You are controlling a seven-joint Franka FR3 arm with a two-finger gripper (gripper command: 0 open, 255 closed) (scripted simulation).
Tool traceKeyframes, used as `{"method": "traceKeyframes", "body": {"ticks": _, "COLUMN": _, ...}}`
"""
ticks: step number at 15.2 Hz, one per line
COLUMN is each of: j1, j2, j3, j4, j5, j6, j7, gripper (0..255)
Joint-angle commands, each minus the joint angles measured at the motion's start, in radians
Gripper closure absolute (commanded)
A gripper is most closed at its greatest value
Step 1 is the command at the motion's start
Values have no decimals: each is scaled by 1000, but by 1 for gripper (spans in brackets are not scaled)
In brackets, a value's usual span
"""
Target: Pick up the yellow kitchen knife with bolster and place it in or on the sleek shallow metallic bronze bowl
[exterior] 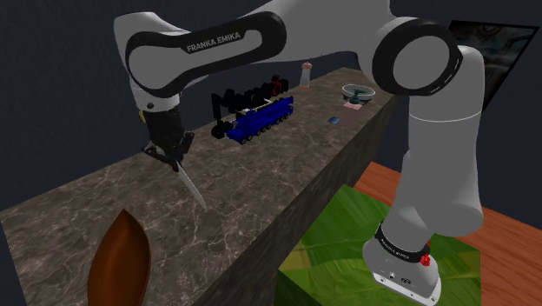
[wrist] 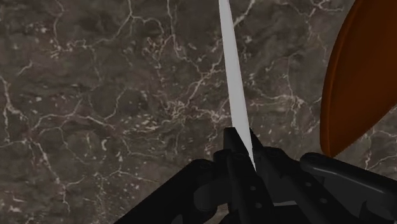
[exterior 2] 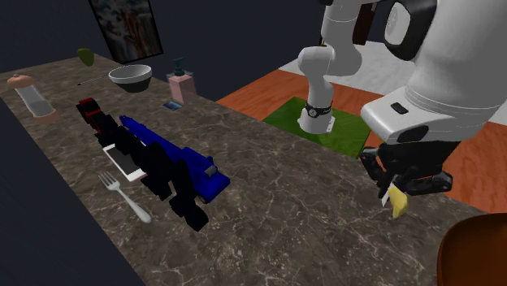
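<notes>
Showing gripper (exterior: 168,146) clamped on knife (exterior: 192,188) at handle end, over dark veined counter (exterior: 261,174); blade hangs tip-down, slanted; bowl (exterior: 120,261) sits near but apart, twd shoulder view's lower left, just off blade's long axis. Next move prob. short carry that way.

Glossy white, rounded arm (exterior: 439,130) with black joint rings; white "FRANKA EMIKA" lettering above the all-black claw (exterior: 171,155).

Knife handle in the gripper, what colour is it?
Yellow; the knife handle shows best in the second exterior view.
</notes>
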Motion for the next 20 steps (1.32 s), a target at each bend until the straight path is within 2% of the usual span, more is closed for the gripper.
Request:
{"method": "traceKeyframes", "body": {"ticks": 1, "j1": 29, "j2": 8, "j3": 13, "j4": 13, "j5": -3, "j6": -2, "j7": 43, "gripper": 255}}
{"method": "traceKeyframes", "body": {"ticks": 10, "j1": 173, "j2": 136, "j3": 62, "j4": 200, "j5": -35, "j6": -51, "j7": 231, "gripper": 255}}
{"method": "traceKeyframes", "body": {"ticks": 16, "j1": 290, "j2": 289, "j3": 81, "j4": 442, "j5": -68, "j6": -132, "j7": 349, "gripper": 255}}
{"method": "traceKeyframes", "body": {"ticks": 20, "j1": 286, "j2": 285, "j3": 80, "j4": 381, "j5": -67, "j6": -76, "j7": 347, "gripper": 255}}
